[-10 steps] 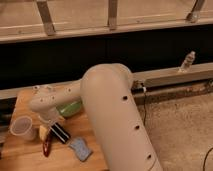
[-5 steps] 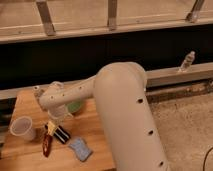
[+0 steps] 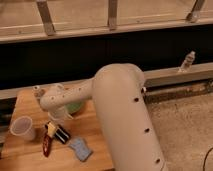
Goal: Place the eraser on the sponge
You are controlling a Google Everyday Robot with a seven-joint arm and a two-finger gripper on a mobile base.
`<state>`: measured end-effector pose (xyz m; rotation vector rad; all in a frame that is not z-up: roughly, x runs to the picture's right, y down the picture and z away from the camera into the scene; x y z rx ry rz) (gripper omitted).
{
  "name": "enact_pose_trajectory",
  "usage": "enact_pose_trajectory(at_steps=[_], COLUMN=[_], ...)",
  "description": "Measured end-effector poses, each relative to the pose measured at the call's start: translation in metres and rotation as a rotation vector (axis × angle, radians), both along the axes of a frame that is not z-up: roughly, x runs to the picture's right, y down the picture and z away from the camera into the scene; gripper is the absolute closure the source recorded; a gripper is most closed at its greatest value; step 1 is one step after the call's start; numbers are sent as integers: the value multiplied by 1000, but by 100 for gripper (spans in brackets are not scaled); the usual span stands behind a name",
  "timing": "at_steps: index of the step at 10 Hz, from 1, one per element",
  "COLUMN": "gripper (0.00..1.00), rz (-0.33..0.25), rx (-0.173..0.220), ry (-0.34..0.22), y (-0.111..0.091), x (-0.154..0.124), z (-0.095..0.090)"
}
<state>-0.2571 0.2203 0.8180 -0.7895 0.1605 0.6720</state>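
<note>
Toward the near edge of the table, I see the eraser lying flat on the wood. It is not on the sponge, which lies just beside it, closer to the near and right edges. The gripper hangs right above the eraser's far end. I read its claw as spread wide with nothing in it.

A dark red oval thing lies just left of the eraser. A pale cup stands nearer the left edge, and a green bowl sits behind, half hidden by the arm.

I judge I'm in the reach for the eraser. Next I'd need to come down square over the block and close across its narrow width, staying clear of the red thing. After that comes a lift and a short carry over to the sponge.
</note>
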Motion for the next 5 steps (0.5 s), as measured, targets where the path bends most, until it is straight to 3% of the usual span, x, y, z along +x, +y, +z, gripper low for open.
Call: enact_pose_trajectory(at_steps=[2, 5], gripper=[27, 59], rz=[-12, -22], rx=[-6, -7], ry=[-7, -18], y=[6, 10], x=[-3, -6], z=[1, 1])
